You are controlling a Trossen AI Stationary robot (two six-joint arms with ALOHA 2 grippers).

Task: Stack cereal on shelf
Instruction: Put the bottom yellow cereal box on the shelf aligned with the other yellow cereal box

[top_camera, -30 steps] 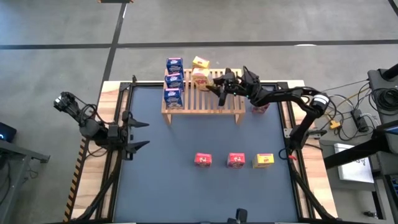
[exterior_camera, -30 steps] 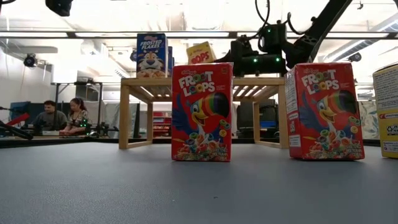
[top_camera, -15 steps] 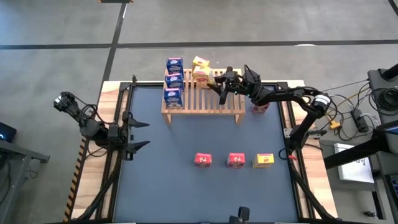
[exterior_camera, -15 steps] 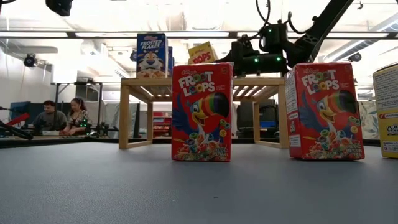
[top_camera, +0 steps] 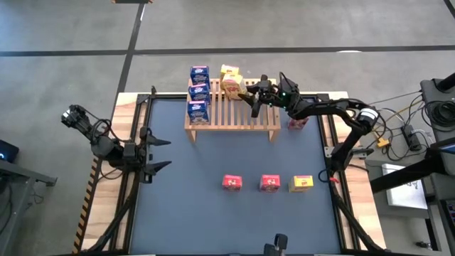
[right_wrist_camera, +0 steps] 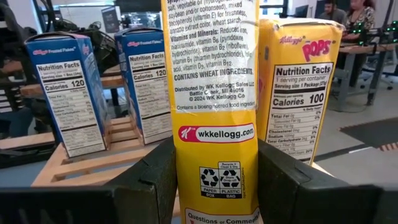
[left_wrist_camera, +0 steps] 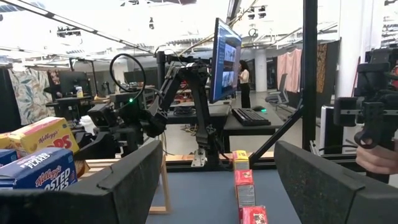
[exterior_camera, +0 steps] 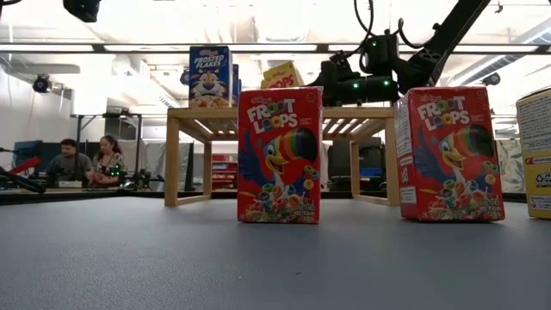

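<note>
High view: right gripper clamps a yellow Corn Pops box over the slatted shelf, beside another yellow box; left gripper waits open at the table's left.

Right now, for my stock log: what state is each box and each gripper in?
Blue boxes: three upright on shelf.
Held yellow box: clamped in right gripper, over shelf.
Second yellow box: beside it.
Third yellow box: on table.
Red boxes: three upright on table.
Left gripper: fingers open, idle.
</note>
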